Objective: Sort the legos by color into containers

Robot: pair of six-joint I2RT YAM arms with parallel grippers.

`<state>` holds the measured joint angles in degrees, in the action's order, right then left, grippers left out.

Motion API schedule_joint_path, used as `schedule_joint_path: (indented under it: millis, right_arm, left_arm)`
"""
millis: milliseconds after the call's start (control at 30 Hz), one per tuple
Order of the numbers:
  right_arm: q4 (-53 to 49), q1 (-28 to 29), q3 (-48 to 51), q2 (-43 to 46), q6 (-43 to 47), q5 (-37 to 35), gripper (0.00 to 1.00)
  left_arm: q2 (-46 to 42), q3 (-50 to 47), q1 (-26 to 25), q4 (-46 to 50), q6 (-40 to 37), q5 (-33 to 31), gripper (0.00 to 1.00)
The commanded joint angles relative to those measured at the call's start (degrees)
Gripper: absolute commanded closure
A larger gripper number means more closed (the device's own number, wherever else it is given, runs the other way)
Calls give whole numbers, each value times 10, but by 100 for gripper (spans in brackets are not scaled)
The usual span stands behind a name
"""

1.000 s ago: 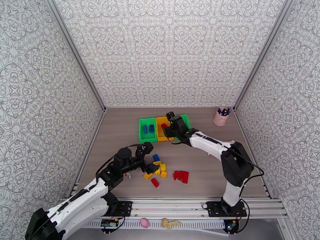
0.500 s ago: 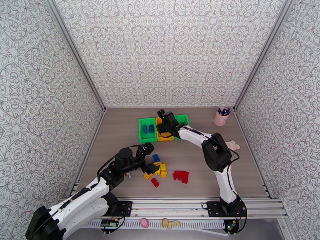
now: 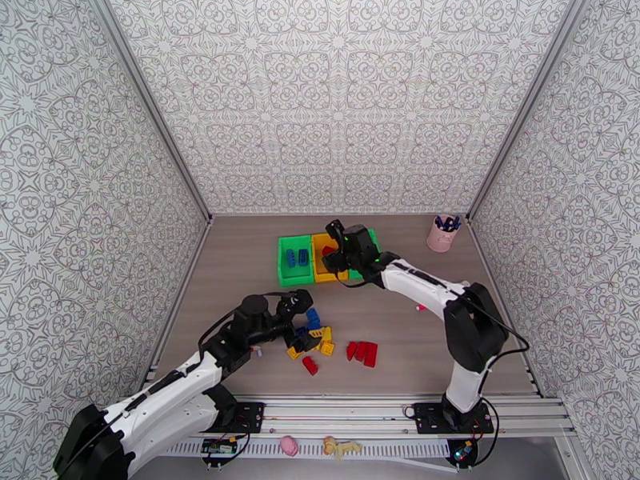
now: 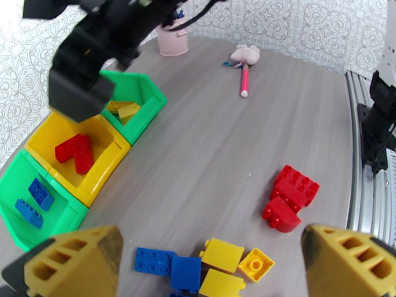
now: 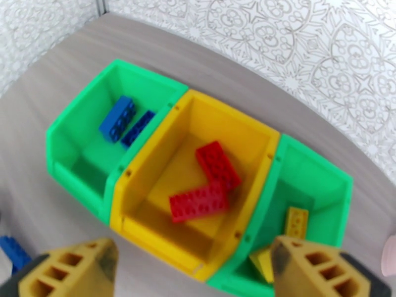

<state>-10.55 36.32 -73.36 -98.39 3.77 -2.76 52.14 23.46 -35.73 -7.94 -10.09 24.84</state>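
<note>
Room: patterned walls [image 3: 336, 98] on three sides.
Surface: grey wood-grain table [image 3: 240, 274]; pink cup [image 3: 442, 234] in the far right corner.
Containers [image 3: 294, 278]: mid-table, toward the far edge.
Legos [image 3: 320, 342]: loose cluster toward the near edge.
Left gripper [image 3: 301, 307]: wide, empty, over the legos.
Right gripper [image 5: 195, 266]: wide, empty, over the containers.

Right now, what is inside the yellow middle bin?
Two red bricks lie on the floor of the yellow bin, touching in an L. Nothing else shows inside; the floor right behind its near wall is hidden from the right wrist camera.
</note>
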Motion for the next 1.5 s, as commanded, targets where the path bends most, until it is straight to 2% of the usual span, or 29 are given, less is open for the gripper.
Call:
schedule_joint_path:
  millis: [0,200,267,400,533,833,1167,1467]
  right_arm:
    - [-76,-1,59,54,54,26,14]
    - [-255,10,106,131,145,78,14]
    - [-310,25,107,135,167,68,12]
    - [-367,61,120,132,181,40,11]
    - [-409,94,125,125,197,56,9]
    - [-437,137,115,65,216,68,8]
    - [-423,156,109,12,206,56,6]
    - [-400,156,115,-7,195,68,35]
  left_arm:
    - [-4,-17,3,-32,-7,24,0]
    - [-2,-19,4,-15,-64,73,0]
    - [6,-19,5,-15,-73,91,0]
    - [16,-13,16,-7,-80,123,0]
    - [16,-14,21,1,-90,133,0]
    - [-6,-18,29,19,-89,117,0]
    - [-27,-33,29,-8,-76,79,0]
    - [-23,-32,28,-8,-71,81,1]
